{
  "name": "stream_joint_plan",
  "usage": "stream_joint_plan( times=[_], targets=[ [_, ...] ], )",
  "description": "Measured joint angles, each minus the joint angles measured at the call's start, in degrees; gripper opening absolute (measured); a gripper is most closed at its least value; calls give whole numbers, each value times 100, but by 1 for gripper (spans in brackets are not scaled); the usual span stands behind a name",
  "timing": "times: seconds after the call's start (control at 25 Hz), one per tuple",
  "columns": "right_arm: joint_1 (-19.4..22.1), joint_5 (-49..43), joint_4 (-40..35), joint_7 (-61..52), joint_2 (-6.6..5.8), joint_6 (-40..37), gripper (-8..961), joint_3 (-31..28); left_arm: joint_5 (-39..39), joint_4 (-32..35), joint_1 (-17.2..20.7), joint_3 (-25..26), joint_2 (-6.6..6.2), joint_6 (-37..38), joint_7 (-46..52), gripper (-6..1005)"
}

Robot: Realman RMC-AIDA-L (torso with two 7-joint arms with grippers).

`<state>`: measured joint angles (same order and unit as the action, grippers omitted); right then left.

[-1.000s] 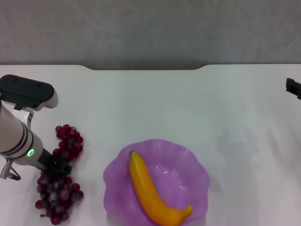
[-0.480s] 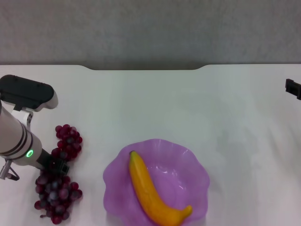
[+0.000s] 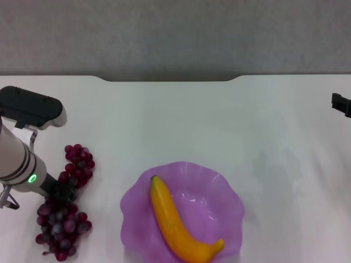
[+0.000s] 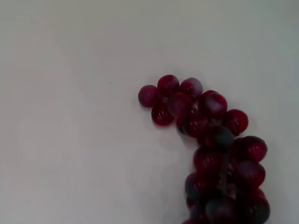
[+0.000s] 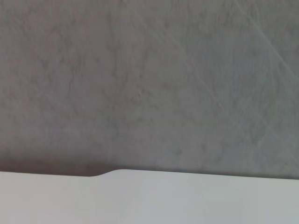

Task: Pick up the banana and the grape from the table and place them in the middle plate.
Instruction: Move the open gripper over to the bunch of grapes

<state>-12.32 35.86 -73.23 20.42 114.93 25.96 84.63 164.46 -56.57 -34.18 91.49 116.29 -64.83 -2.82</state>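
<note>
The grape [image 3: 61, 226] is a long dark red bunch lying at the left of the white table [image 3: 192, 120]. My left gripper [image 3: 63, 192] reaches down onto the middle of the bunch and is still part open there, with grapes above and below its dark tip. The left wrist view shows the grape [image 4: 210, 140] curving over bare table. The yellow-orange banana [image 3: 178, 222] lies inside the purple scalloped middle plate [image 3: 230, 186], to the right of the grape. My right gripper [image 3: 341, 104] shows only as a dark piece at the far right edge.
The table's far edge has a shallow notch [image 3: 170, 80] with a grey floor behind it. The right wrist view shows only that floor and the table edge [image 5: 140, 179].
My left arm has drawn slightly left, and the lower part of the grape bunch has shifted left with it. The banana, the plate and the right arm have not moved.
</note>
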Motion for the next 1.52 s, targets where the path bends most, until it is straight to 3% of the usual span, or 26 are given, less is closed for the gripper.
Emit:
stream_joint_plan(
  times=[0.6, 1.32, 1.52],
  targets=[
    [-8, 0, 12, 14, -6, 16, 666, 0, 0, -5, -1, -12, -2, -21, -25, 440],
    [-78, -10, 101, 15, -15, 96, 666, 1, -2, -126, 28, -77, 5, -59, -33, 387],
    [-78, -13, 100, 16, -16, 139, 664, -10, -2, -544, 184, -224, 8, -129, -26, 371]
  ],
)
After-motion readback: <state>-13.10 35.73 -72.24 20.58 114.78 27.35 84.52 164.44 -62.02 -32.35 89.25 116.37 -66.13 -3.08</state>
